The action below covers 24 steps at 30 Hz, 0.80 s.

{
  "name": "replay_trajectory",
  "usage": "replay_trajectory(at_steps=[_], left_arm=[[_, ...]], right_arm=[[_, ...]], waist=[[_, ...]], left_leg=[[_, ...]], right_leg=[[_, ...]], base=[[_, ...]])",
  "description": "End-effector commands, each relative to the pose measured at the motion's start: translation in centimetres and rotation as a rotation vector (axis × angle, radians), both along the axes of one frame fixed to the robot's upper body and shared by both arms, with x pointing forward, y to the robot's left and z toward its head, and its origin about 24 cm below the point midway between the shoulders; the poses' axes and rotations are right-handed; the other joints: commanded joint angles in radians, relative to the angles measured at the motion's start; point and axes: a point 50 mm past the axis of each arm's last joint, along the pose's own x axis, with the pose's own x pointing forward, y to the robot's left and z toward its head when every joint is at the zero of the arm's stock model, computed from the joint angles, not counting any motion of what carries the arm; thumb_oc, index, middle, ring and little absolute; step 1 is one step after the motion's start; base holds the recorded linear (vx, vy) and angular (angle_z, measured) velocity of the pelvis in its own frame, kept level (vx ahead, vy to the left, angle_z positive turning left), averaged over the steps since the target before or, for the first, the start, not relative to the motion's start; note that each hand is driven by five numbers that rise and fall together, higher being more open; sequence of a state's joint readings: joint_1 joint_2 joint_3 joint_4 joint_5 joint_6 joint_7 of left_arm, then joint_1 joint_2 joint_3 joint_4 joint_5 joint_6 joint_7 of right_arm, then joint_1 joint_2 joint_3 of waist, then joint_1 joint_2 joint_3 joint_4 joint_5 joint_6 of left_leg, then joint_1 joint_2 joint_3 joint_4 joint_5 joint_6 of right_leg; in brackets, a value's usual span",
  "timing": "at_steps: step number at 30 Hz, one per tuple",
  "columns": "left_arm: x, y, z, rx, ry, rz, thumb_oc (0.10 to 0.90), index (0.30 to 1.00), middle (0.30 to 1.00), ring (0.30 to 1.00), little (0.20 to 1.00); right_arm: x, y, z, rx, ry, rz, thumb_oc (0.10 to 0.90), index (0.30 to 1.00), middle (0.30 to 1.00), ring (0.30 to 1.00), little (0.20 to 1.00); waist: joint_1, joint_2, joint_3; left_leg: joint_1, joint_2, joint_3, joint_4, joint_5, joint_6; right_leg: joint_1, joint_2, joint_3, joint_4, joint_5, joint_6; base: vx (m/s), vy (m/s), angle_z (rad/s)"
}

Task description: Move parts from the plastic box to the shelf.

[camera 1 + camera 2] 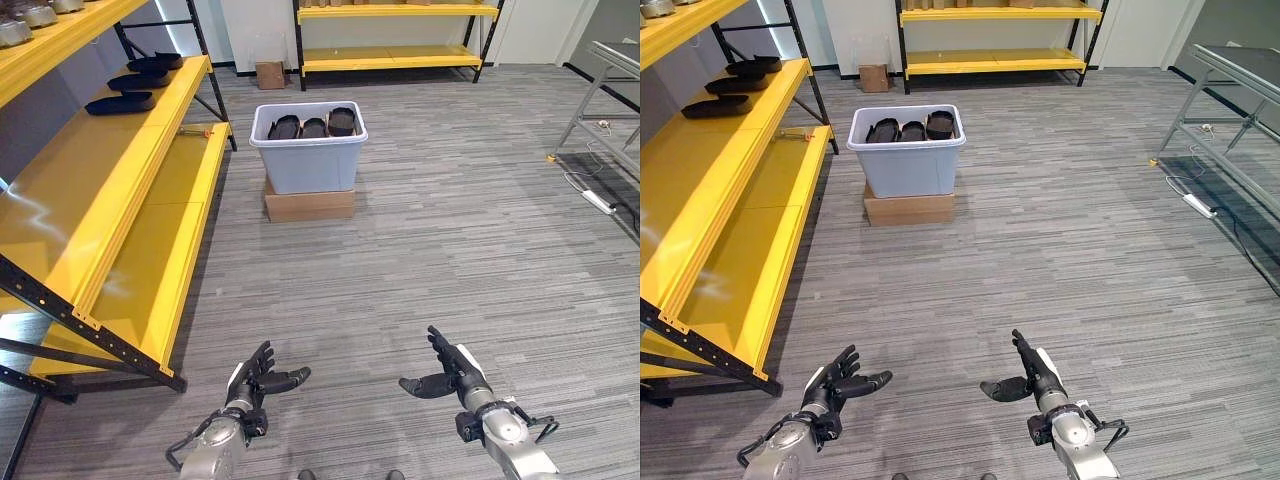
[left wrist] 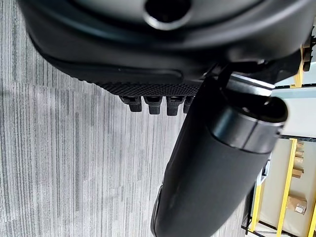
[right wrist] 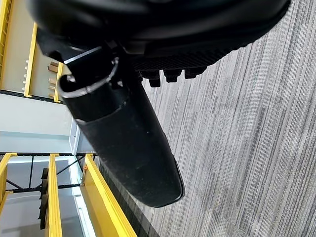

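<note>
1. Sitting on a flat cardboard box (image 1: 309,205) in the middle of the grey floor (image 1: 450,250) is the plastic box (image 1: 308,160).
2. Dark parts (image 1: 314,127) stand in a row inside it.
3. More dark parts (image 1: 120,103) lie on the yellow shelf (image 1: 90,190), near its far end.
4. The left hand (image 1: 256,380) is held well above the floor, fingers spread wide, holding nothing.
5. The right hand (image 1: 447,372) is beside it, well apart, fingers straight, thumb out, holding nothing.
</note>
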<state>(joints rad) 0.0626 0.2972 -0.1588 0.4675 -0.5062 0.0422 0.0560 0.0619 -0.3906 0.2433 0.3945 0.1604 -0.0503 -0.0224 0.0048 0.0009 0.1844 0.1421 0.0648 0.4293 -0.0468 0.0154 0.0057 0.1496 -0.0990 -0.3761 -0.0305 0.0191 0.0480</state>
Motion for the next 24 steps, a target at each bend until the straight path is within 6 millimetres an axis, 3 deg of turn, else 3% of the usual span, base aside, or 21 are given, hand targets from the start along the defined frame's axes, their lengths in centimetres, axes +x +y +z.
replay_trajectory(at_steps=[1, 6, 9, 10, 13, 14, 15, 16, 17, 18, 20, 23, 24], left_arm=[[3.5, 0.8, 4.0, 0.019, -0.229, -0.01, 0.9, 1.0, 1.0, 1.0, 1.0], [3.9, 1.2, 4.2, 0.023, -0.22, -0.028, 0.9, 1.0, 1.0, 1.0, 1.0], [4.2, 1.2, 4.3, 0.036, -0.209, -0.084, 0.9, 1.0, 1.0, 1.0, 1.0], [4.4, 1.0, 4.4, 0.029, -0.217, -0.114, 0.9, 1.0, 1.0, 1.0, 1.0], [4.4, 0.8, 4.7, 0.016, -0.222, -0.144, 0.9, 1.0, 1.0, 1.0, 1.0], [4.5, 0.8, 4.8, 0.019, -0.225, -0.147, 0.9, 1.0, 1.0, 1.0, 1.0], [4.3, 0.7, 4.8, 0.031, -0.229, -0.159, 0.9, 1.0, 1.0, 1.0, 1.0], [4.0, 0.7, 4.7, 0.031, -0.227, -0.153, 0.9, 1.0, 1.0, 1.0, 1.0], [3.8, 0.7, 4.6, 0.028, -0.226, -0.15, 0.9, 1.0, 1.0, 1.0, 1.0], [3.6, 1.0, 4.7, 0.021, -0.22, -0.136, 0.9, 1.0, 1.0, 1.0, 1.0], [3.8, 1.1, 5.0, 0.033, -0.216, -0.139, 0.9, 1.0, 1.0, 1.0, 1.0], [4.4, 0.5, 5.2, 0.042, -0.214, -0.145, 0.9, 1.0, 1.0, 1.0, 1.0], [4.7, 0.0, 5.4, 0.042, -0.212, -0.153, 0.9, 1.0, 1.0, 1.0, 1.0]], right_arm=[[3.7, 0.8, 4.9, 0.002, -0.266, 0.058, 0.9, 1.0, 1.0, 1.0, 1.0], [4.0, 0.4, 5.4, -0.01, -0.292, 0.046, 0.9, 1.0, 1.0, 1.0, 1.0], [4.2, 0.3, 5.9, -0.004, -0.307, 0.022, 0.9, 1.0, 1.0, 1.0, 1.0], [4.3, 0.3, 6.1, 0.009, -0.313, 0.001, 0.9, 1.0, 1.0, 1.0, 1.0], [4.3, 0.0, 6.4, 0.016, -0.327, -0.019, 0.9, 1.0, 1.0, 1.0, 1.0], [4.3, 0.1, 6.4, 0.017, -0.329, -0.021, 0.9, 1.0, 1.0, 1.0, 1.0], [4.2, 0.1, 6.4, 0.021, -0.332, -0.023, 0.9, 1.0, 1.0, 1.0, 1.0], [4.2, 0.2, 6.4, 0.023, -0.336, -0.014, 0.9, 1.0, 1.0, 1.0, 1.0], [4.1, 0.2, 6.4, 0.023, -0.337, -0.008, 0.9, 1.0, 1.0, 1.0, 1.0], [4.0, 0.4, 6.4, 0.023, -0.343, 0.022, 0.9, 1.0, 1.0, 1.0, 1.0], [3.6, 0.7, 6.3, 0.037, -0.339, 0.046, 0.9, 1.0, 1.0, 1.0, 1.0], [3.7, 0.8, 6.1, 0.04, -0.334, 0.029, 0.9, 1.0, 1.0, 1.0, 1.0], [4.0, 0.7, 6.0, 0.042, -0.335, 0.007, 0.9, 1.0, 1.0, 1.0, 1.0]], waist=[[0.009, -0.019, -0.035], [0.008, -0.007, -0.036], [0.001, 0.001, -0.022], [-0.004, 0.01, -0.017], [-0.008, 0.018, -0.004], [-0.006, 0.024, 0.0], [-0.001, 0.025, 0.014], [-0.001, 0.032, 0.019], [-0.002, 0.033, 0.021], [-0.018, 0.021, 0.029], [-0.043, -0.011, 0.039], [-0.047, -0.043, 0.052], [-0.047, -0.041, 0.065]], left_leg=[[0.006, 0.08, -0.072, 0.058, -0.033, -0.062], [-0.001, 0.059, -0.086, 0.078, -0.045, -0.041], [0.003, 0.029, -0.086, 0.083, -0.062, -0.004], [0.005, 0.014, -0.081, 0.079, -0.071, 0.02], [0.023, -0.017, -0.084, 0.073, -0.098, 0.046], [0.016, -0.014, -0.076, 0.078, -0.094, 0.055], [0.03, -0.041, -0.078, 0.077, -0.121, 0.073], [0.037, -0.045, -0.081, 0.072, -0.131, 0.076], [0.039, -0.046, -0.081, 0.072, -0.135, 0.076], [0.049, -0.057, -0.087, 0.074, -0.149, 0.07], [0.068, -0.074, -0.097, 0.085, -0.18, 0.063], [0.093, -0.089, -0.101, 0.09, -0.216, 0.049], [0.104, -0.077, -0.11, 0.098, -0.235, 0.045]], right_leg=[[-0.004, -0.097, 0.042, 0.119, -0.095, 0.086], [-0.024, -0.094, 0.056, 0.211, -0.138, 0.084], [-0.089, -0.106, 0.063, 0.389, -0.145, 0.106], [-0.156, -0.131, 0.06, 0.534, -0.119, 0.129], [-0.248, -0.193, 0.062, 0.754, -0.08, 0.158], [-0.275, -0.208, 0.049, 0.793, -0.049, 0.15], [-0.367, -0.262, 0.058, 0.919, 0.025, 0.167], [-0.409, -0.251, 0.066, 0.937, 0.056, 0.17], [-0.417, -0.246, 0.067, 0.936, 0.06, 0.171], [-0.423, -0.197, 0.08, 0.845, 0.072, 0.17], [-0.409, -0.167, 0.072, 0.617, 0.112, 0.17], [-0.389, -0.203, 0.021, 0.368, 0.175, 0.181], [-0.43, -0.236, 0.042, 0.291, 0.209, 0.186]], base=[[0.04, 0.093, 0.01], [0.06, 0.17, 0.1], [0.04, 0.263, 0.11], [0.02, 0.291, 0.12], [0.05, 0.242, 0.27], [0.07, 0.223, 0.25], [0.04, 0.153, 0.09], [0.09, 0.132, -0.01], [0.16, 0.001, -0.08], [0.24, -0.085, -0.09], [0.31, -0.146, 0.0], [0.34, -0.21, 0.19], [0.38, -0.267, 0.3]])
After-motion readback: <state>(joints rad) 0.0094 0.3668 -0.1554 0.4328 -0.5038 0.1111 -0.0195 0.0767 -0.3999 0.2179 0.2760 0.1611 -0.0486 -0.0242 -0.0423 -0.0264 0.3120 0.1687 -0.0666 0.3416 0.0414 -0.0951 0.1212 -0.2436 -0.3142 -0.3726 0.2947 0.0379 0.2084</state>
